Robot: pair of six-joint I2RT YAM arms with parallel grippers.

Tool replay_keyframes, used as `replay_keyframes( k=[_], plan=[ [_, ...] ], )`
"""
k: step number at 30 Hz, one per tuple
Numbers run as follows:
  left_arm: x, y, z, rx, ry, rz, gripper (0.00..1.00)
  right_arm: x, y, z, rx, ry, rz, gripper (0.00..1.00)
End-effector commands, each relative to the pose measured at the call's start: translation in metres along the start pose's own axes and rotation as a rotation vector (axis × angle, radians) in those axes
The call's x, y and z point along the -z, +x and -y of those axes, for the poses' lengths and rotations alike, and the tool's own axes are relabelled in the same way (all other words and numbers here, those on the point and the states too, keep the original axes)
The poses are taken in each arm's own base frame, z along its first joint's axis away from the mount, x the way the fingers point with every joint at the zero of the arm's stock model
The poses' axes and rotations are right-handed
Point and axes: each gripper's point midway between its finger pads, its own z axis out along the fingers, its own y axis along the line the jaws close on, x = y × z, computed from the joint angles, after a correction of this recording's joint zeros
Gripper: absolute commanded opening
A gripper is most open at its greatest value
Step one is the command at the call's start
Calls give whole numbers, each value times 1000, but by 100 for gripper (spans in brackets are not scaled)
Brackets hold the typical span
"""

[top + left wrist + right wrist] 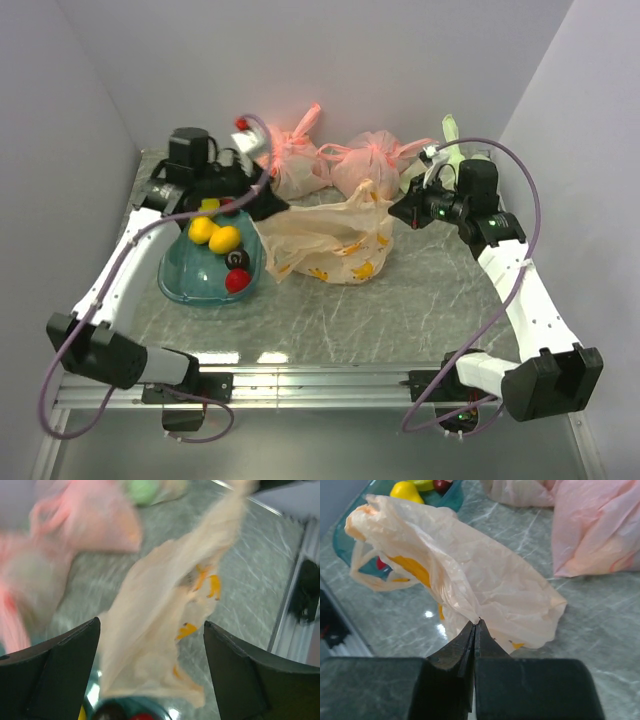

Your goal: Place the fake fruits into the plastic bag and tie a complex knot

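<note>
Six fake fruits (pixel 224 239) are counted in the teal bowl (pixel 180 285): three yellow, one dark, two red. The plastic bag (pixel 330 240) hangs from the right hand above the bench (pixel 400 310) just right of the bowl. The right hand (pixel 475 627), on the bag's side away from the bowl, is pressed together, pinching a fold of the bag. The left hand (pixel 151 625), above the bowl's far side, is spread wide with the bag beyond its fingers. That view is blurred, so contact is uncertain. Two pink knotted bags (pixel 300 160) sit behind the bowl, to its right.
</note>
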Motion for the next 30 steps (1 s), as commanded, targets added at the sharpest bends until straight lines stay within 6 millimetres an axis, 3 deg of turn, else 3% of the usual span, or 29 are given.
replay_keyframes(
  k=[1,2,4,5,7,8,10,13,19,21,23,25,26,27,28,29,30],
  plan=[
    [-4,-11,66,-421,125,-34,89,2,-18,-12,-89,-36,20,0],
    [-12,-1,92,-468,192,-53,89,1,-16,-11,-110,-31,9,0],
    [-21,13,104,-563,227,-87,89,0,-16,-9,-139,-22,-1,0],
    [-32,30,115,-586,258,-125,89,-1,-14,-7,-149,-15,-6,0],
    [-46,39,115,-660,257,-132,89,-1,-14,-5,-168,3,-6,0],
    [-55,58,113,-669,270,-161,91,-1,-12,-3,-184,14,-13,0],
    [-73,47,102,-740,209,-76,97,-2,-11,-5,-211,8,-22,0],
    [-94,64,85,-863,189,-80,98,-5,-7,-3,-250,9,-36,0],
    [-135,115,62,-881,234,-198,98,-9,-8,-1,-345,-3,-50,0],
    [-143,125,47,-918,181,-219,99,-8,-8,1,-374,-2,-51,0],
    [-148,147,34,-950,177,-261,98,-6,-8,4,-389,-3,-50,0],
    [-141,173,31,-936,261,-344,86,-3,-7,16,-425,25,-46,0],
    [-133,185,38,-909,333,-391,74,-2,-5,22,-433,47,-50,0],
    [-127,190,52,-913,444,-385,49,0,-5,36,-441,89,-48,0],
    [-117,185,60,-901,496,-378,39,1,-1,43,-449,118,-57,0],
    [-94,200,74,-842,581,-424,25,1,5,57,-443,192,-65,0],
    [-84,199,80,-876,624,-396,17,2,9,65,-417,230,-74,0]
  ],
)
